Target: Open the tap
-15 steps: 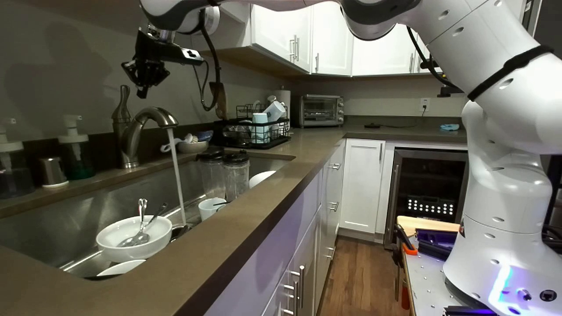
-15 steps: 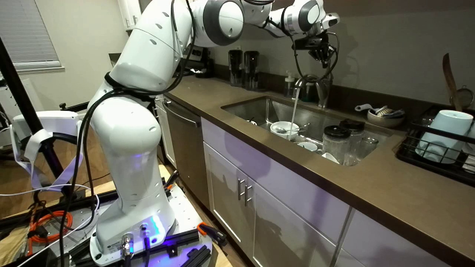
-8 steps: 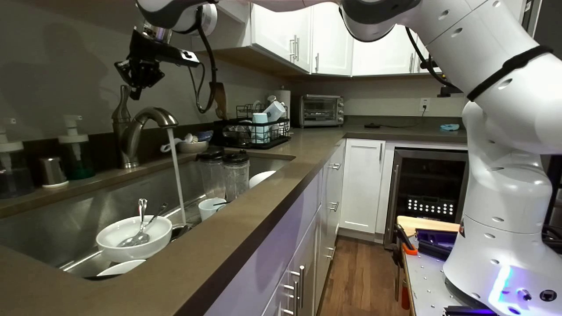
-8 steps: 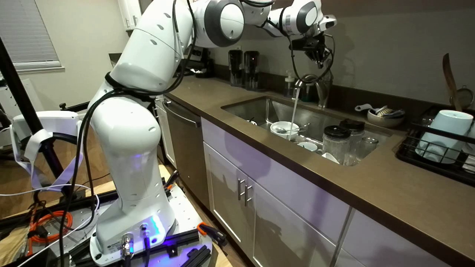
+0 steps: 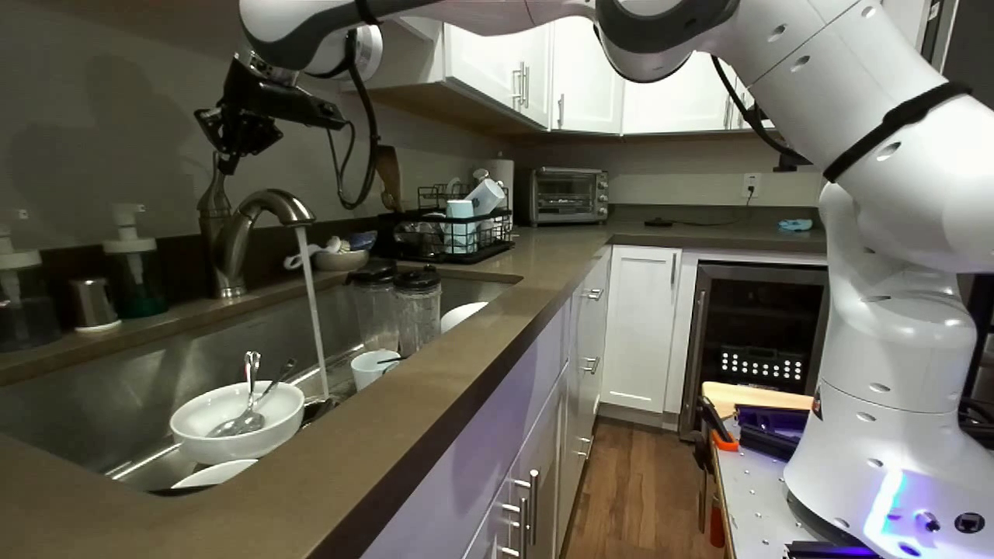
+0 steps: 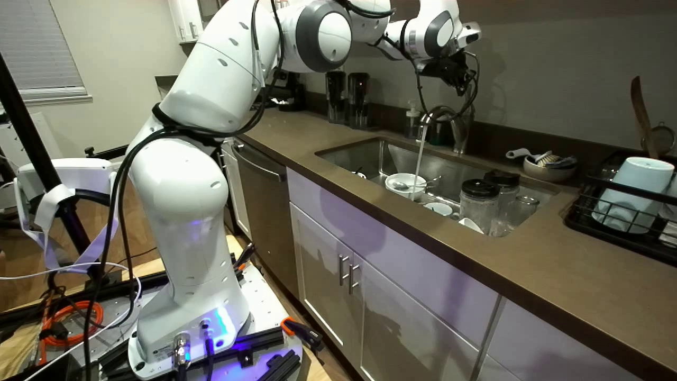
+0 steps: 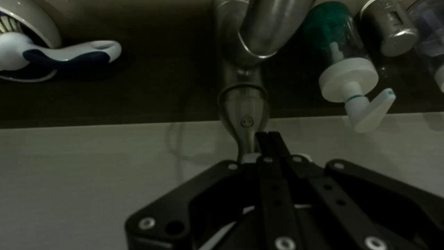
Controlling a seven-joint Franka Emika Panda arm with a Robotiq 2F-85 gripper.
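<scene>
Jaws together, empty; water (image 5: 314, 310) running.
Tap (image 5: 231, 247) behind sink (image 5: 140, 396), mostly below jaws; its lever (image 7: 245, 109), near-upright, ends just beside them, contact unclear. Next move likely a sideways nudge.

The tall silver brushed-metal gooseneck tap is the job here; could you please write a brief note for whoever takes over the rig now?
Black two-fingered end effector: shut, nothing visible in it, near the tapered silver metal lever; contact cannot be told.
Tall silver brushed-metal gooseneck tap: upright at the rear edge of the rectangular steel sink.
Done: a thin white stream of water runs from the tap in both exterior views.
Left: likely only backing away, since water already flows.
</scene>
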